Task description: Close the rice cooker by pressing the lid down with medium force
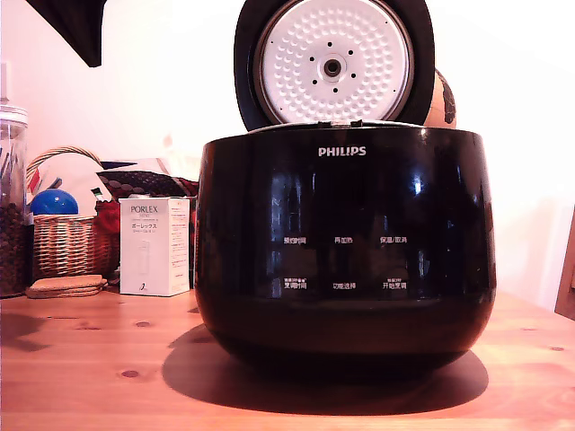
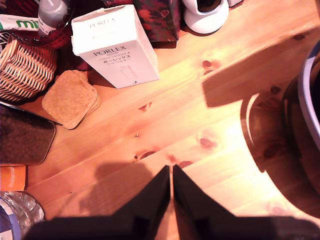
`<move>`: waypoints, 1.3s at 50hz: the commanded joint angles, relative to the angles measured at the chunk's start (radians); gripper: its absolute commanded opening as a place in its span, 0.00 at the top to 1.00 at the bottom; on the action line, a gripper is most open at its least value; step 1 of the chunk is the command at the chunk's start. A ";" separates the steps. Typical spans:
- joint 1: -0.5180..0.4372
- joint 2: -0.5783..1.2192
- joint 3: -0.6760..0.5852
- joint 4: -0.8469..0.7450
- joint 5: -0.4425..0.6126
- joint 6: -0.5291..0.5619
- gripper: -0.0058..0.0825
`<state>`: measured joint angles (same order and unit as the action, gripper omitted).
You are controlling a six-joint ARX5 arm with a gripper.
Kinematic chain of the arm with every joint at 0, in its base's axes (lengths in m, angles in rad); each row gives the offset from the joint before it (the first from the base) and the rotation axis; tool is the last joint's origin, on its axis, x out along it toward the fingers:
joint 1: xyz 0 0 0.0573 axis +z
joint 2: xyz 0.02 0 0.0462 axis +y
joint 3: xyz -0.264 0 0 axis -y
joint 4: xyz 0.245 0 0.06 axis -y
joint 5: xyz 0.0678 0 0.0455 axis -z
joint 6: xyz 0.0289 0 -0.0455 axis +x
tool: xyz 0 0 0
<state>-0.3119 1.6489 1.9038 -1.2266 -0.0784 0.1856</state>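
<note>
1. The rice cooker [image 1: 346, 251] stands on the wooden table [image 1: 90, 359], filling the middle of the exterior view; the wrist view catches only its rim and dark side [image 2: 306, 100] at one edge.
2. The lid [image 1: 334, 63] stands upright on its hinge at the back, its white dimpled inner face turned toward the exterior camera, so the cooker is open.
3. The gripper [image 2: 171, 175] hangs over bare table beside the cooker, well apart from the lid; its two dark fingers [image 2: 155, 195] are pressed together with only a thin slit between them, holding nothing.
4. At the exterior view's left a white PORLEX box [image 1: 154, 246] stands upright just beside the cooker.
5. Farther toward the exterior view's left sit a wicker basket [image 1: 63, 242] with a blue ball [image 1: 54, 201], a stack of cork coasters [image 1: 65, 285] and a glass jar [image 1: 11, 202] with dark contents.
6. In the wrist view a white rounded cup-like object [image 2: 206, 17] sits past the box.
</note>
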 commanded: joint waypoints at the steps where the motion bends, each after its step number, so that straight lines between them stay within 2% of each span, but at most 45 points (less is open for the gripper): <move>1: 0.024 -0.015 -0.002 -0.001 0.003 -0.003 0.96; 19: 0.024 -0.015 -0.002 0.001 0.003 -0.003 0.96; 23: 0.024 -0.015 -0.002 0.046 0.008 -0.002 0.96; 31: 0.026 -0.015 -0.001 0.224 0.145 -0.007 0.96; 41: 0.031 -0.006 -0.002 0.383 0.266 -0.034 0.96; 51: 0.031 0.035 -0.001 0.527 0.428 -0.108 0.96; 65: 0.018 0.157 0.014 0.671 0.559 -0.182 0.96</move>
<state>-0.2878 1.7504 1.9064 -0.5739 0.4644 0.0223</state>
